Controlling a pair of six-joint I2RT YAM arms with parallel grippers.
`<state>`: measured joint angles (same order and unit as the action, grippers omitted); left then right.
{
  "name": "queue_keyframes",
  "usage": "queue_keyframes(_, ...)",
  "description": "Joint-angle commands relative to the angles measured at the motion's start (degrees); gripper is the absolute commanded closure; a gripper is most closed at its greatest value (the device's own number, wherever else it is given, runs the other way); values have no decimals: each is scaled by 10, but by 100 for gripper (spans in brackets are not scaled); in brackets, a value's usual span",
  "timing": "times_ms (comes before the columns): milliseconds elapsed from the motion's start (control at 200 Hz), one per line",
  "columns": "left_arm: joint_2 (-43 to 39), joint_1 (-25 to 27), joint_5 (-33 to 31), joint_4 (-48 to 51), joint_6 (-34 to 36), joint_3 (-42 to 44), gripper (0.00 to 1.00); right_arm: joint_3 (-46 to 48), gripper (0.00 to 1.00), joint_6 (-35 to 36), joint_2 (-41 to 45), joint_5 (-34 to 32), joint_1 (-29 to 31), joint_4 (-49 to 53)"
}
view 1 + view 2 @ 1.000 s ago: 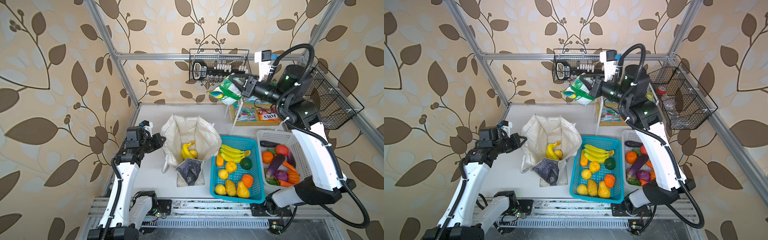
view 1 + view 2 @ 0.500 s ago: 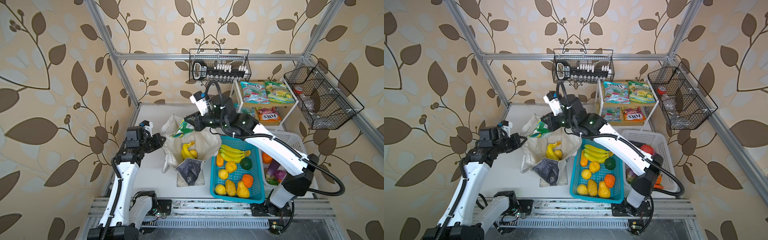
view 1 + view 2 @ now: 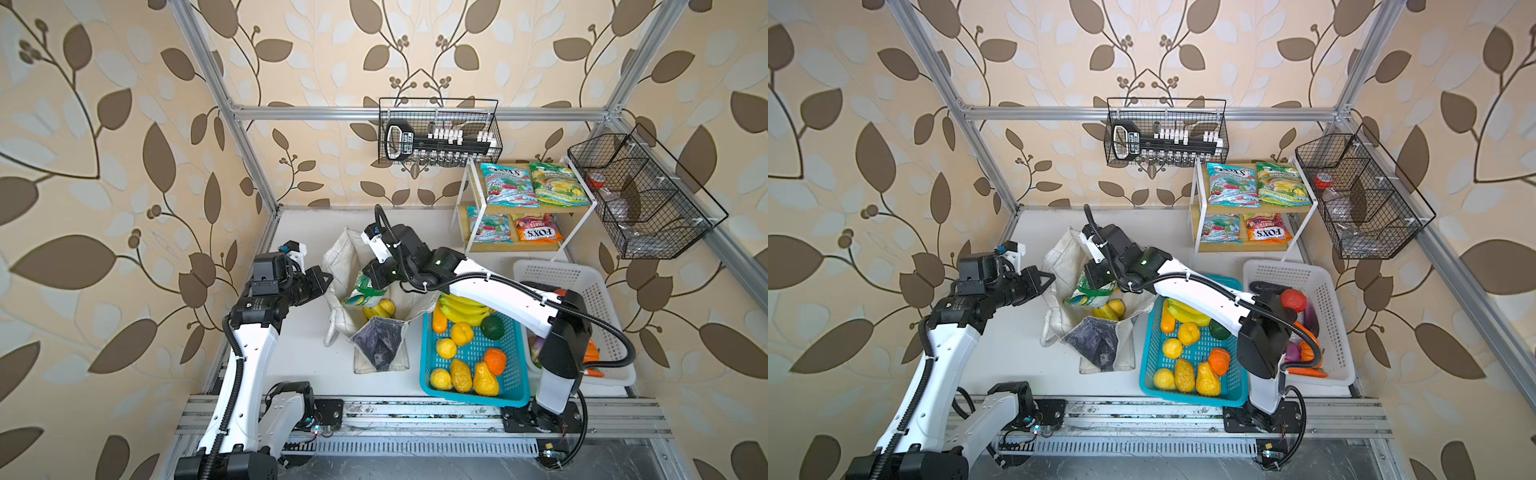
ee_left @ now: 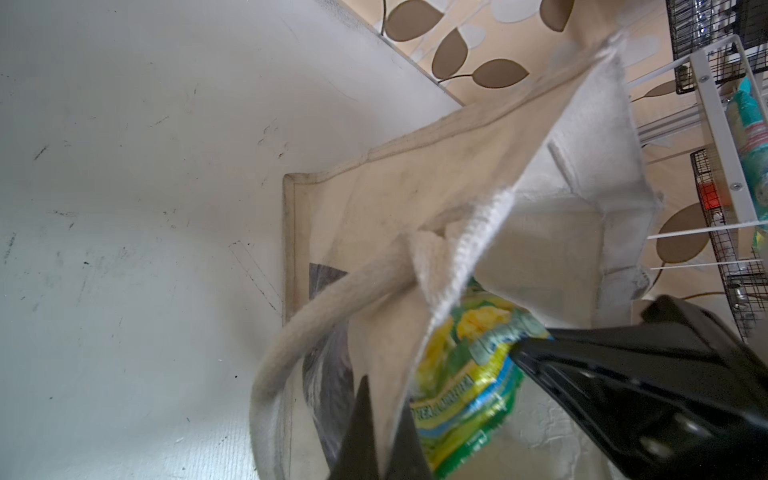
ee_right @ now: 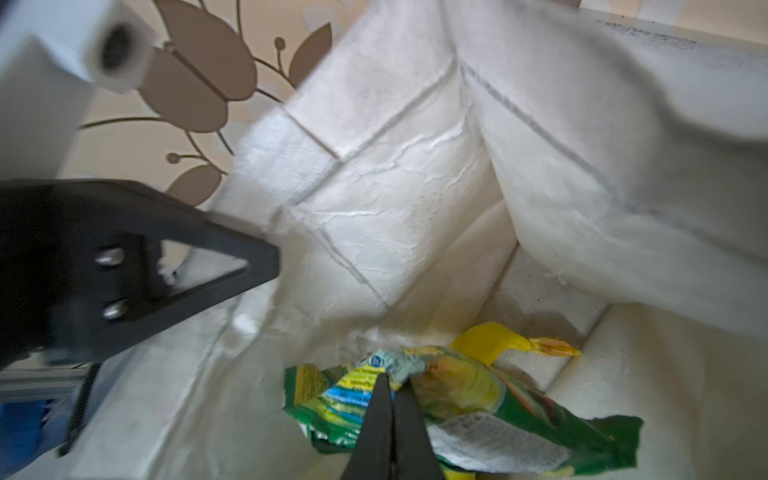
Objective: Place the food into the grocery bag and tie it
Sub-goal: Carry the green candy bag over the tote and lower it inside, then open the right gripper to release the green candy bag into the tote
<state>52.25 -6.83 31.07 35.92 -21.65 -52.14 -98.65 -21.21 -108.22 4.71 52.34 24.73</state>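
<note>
- At the front of the counter (image 3: 299,357), the teal basket (image 3: 428,374) holds a banana bunch (image 3: 461,309) and a lemon (image 3: 446,348), neither packed yet. The right arm reaches over it, so a low retreat could knock fruit out.
- The grocery bag (image 3: 345,266) stands just beside that basket, mouth open, with bananas (image 5: 490,336) inside.
- The left pincer (image 4: 382,432) is closed on the bag's rim cloth. If the cloth slips, the wall may fold over the opening.
- The right pincer (image 5: 390,415) is clamped on the top edge of the green-yellow snack packet (image 5: 478,407), which hangs inside the bag's mouth. Letting go near the rim could leave it draped over the edge.
- Farthest back, the shelf (image 3: 465,216) holds more packets (image 3: 509,189).
</note>
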Motion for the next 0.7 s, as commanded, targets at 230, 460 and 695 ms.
queue_keyframes(230,-1,-4,11,-17,-6,2,100,23,100,36,-31,-91,2,-62)
queue_keyframes(460,0,-3,12,-16,-5,-1,100,165,100,18,22,-94,3,-77)
queue_keyframes(695,-2,-3,9,-16,-4,-1,100,211,100,2,29,-91,3,-44)
